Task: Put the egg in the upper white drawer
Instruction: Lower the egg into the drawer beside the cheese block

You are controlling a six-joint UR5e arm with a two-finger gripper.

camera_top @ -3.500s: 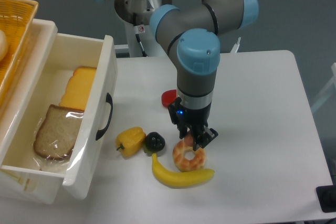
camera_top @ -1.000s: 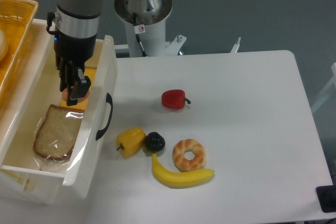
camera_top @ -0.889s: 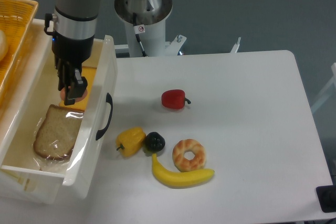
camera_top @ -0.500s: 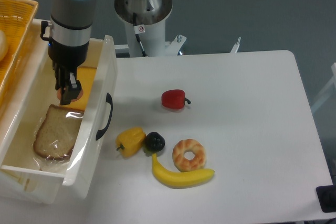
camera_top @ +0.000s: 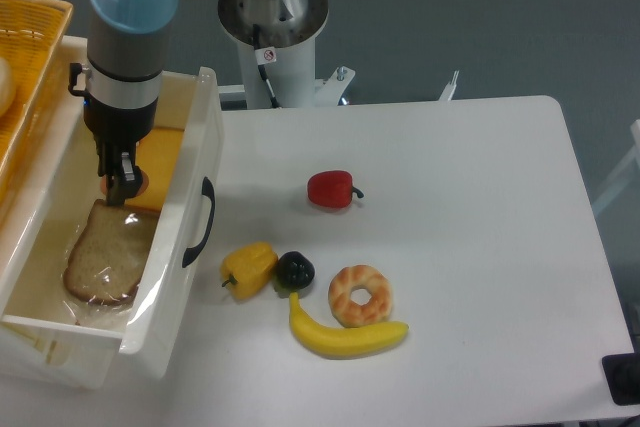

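Egg [camera_top: 134,184] sits pinched between my gripper [camera_top: 119,185] fingers, low inside the drawer [camera_top: 196,137], hanging over the cheese [camera_top: 158,159] and just above the far edge of the bread [camera_top: 107,251]. Only a sliver of its tan-pink side shows past the fingers; whether it already touches the cheese I cannot tell from this angle.

I judge it light and rigid, with a smooth rounded shell that wants to squirt out of flat pads if squeezed off-centre. So the hold belongs across its widest middle, pads square to each other, with only modest pressure. It looks like a small prop, but I would treat it as something that could crack or bounce.

Once let go it will likely roll, being oval and slick. The cheese slab is flat, the wrapped bread looks soft and slightly humped, so a release low over either should keep it from travelling far, and the drawer walls will stop it anyway.

Out on the table [camera_top: 480,227] lie the red pepper [camera_top: 330,188], yellow pepper [camera_top: 248,267], a dark round fruit [camera_top: 294,269], the donut [camera_top: 360,294] and the banana [camera_top: 345,333], all well apart from me. The basket [camera_top: 30,57] stands just beside the drawer's far side.
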